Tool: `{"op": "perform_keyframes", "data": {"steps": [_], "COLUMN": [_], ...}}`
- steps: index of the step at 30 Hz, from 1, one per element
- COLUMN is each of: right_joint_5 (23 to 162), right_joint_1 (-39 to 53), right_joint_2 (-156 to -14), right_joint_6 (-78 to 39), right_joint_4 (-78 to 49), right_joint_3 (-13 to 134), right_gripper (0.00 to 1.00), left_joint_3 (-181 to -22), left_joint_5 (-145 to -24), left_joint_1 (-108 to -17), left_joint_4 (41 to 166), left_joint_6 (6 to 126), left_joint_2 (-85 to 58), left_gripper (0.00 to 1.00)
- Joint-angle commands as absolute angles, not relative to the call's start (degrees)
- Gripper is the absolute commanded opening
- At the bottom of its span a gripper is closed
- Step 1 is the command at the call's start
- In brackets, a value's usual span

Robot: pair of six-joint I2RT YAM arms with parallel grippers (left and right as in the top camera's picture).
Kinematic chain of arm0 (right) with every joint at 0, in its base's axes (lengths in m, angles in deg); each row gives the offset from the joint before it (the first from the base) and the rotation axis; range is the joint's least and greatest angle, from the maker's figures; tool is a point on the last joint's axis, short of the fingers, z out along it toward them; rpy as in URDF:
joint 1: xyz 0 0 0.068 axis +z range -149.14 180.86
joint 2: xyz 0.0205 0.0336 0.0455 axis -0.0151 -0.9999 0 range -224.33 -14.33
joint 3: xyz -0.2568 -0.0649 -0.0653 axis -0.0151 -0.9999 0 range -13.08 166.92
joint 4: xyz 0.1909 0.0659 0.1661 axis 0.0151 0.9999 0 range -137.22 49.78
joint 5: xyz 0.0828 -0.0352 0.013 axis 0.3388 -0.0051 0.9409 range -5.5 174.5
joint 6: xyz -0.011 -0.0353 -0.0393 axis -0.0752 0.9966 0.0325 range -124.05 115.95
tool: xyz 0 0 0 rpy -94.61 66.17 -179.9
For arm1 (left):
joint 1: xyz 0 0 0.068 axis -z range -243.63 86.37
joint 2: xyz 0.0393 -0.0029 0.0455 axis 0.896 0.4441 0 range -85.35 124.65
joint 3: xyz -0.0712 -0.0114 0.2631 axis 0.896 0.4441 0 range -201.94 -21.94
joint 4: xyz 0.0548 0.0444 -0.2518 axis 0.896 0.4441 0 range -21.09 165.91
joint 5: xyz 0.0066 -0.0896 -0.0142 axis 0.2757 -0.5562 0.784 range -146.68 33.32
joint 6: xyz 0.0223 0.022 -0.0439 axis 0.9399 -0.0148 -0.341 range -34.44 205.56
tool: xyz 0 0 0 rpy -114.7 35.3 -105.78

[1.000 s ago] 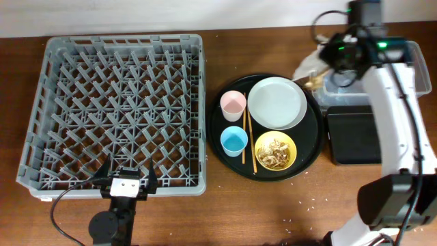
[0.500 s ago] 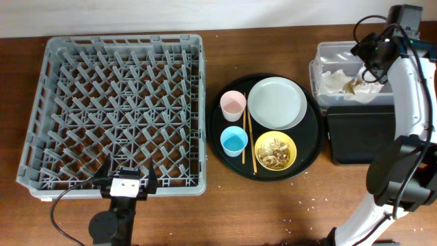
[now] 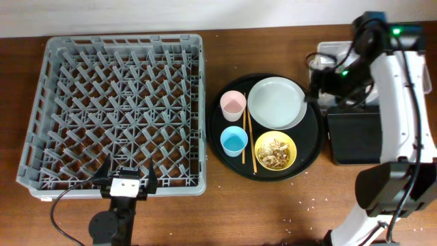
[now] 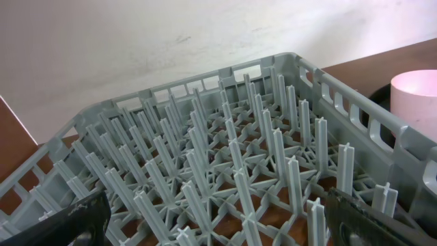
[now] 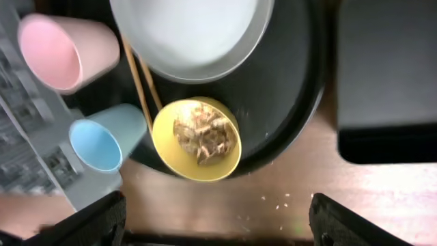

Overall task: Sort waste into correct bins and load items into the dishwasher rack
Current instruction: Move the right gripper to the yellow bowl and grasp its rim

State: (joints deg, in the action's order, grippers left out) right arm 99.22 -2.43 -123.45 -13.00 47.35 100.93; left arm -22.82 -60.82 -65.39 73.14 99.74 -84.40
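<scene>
The right claw (image 5: pixel 222 222) is hanging with its jaws wide and nothing between them, hovering over the right edge of the round black tray (image 3: pixel 311 147), just beside the clear tub (image 3: pixel 331 49). Off to its left the yellow bowl (image 5: pixel 198 137) is sitting on that tray with beige-brown food scraps (image 5: pixel 201 140) piled inside, so the scraps are not yet sorted. Next to the bowl the white plate (image 3: pixel 276 102), the pink cup (image 3: pixel 233 104), the light-blue cup (image 3: pixel 233 141) and the wooden chopsticks (image 3: pixel 248 140) are all lying on the round tray, none of them loaded. No napkin or wrapper is showing among the dishes; the arm is covering most of the tub, so what is inside it cannot be told. The shallow black rectangular tray (image 3: pixel 354 137) is looking bare. Far to the left, the dishwasher rack (image 3: pixel 116 109) is standing with nothing between its pegs, and the left claw (image 4: pixel 218 225) is waiting at its near edge, jaws spread wide and holding nothing. By this reading the paper waste seems dealt with, while the scraps and all the loading are remaining. A few pale crumbs are lying on the surface (image 3: pixel 273 212).
</scene>
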Motion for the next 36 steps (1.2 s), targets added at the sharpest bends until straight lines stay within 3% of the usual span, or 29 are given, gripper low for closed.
{"op": "perform_keyframes", "data": {"steps": [1,4,12,17,22,24,26,30,36], "right_joint_5": [98.8,98.8,98.8,92.9,89.9,94.9,98.9,90.3,88.2], "right_joint_1": [1.9,6.3,15.3,16.9,16.9,17.0,17.8,23.1,23.4], "right_joint_2": [-122.7,-122.7,-122.7,-122.7,-122.7,-122.7,-122.7,-122.8,-122.8], "right_joint_6": [-10.2,-10.2,-13.5,-21.1,-17.0,-17.0,-22.3,-39.9,-46.0], "right_joint_4": [45.2,39.2,22.1,22.4,27.4,26.6,24.2,17.0,10.8], "right_joint_3": [93.4,85.0,74.4,73.8,73.8,73.8,73.8,70.0,65.5], "right_gripper": [0.84,0.77,0.72,0.67,0.66,0.66,0.64,0.60,0.50], "left_joint_3": [-22.5,-22.5,-22.5,-22.5,-22.5,-22.5,-22.5,-22.5,-22.5], "left_joint_5": [-61.4,-61.4,-61.4,-61.4,-61.4,-61.4,-61.4,-61.4,-61.4], "left_joint_1": [-65.7,-65.7,-65.7,-65.7,-65.7,-65.7,-65.7,-65.7,-65.7], "left_joint_4": [73.1,73.1,73.1,73.1,73.1,73.1,73.1,73.1,73.1], "left_joint_6": [100.6,100.6,100.6,100.6,100.6,100.6,100.6,100.6,100.6], "left_joint_2": [-84.6,-84.6,-84.6,-84.6,-84.6,-84.6,-84.6,-84.6,-84.6], "left_gripper": [1.00,1.00,1.00,1.00,1.00,1.00,1.00,1.00,1.00]}}
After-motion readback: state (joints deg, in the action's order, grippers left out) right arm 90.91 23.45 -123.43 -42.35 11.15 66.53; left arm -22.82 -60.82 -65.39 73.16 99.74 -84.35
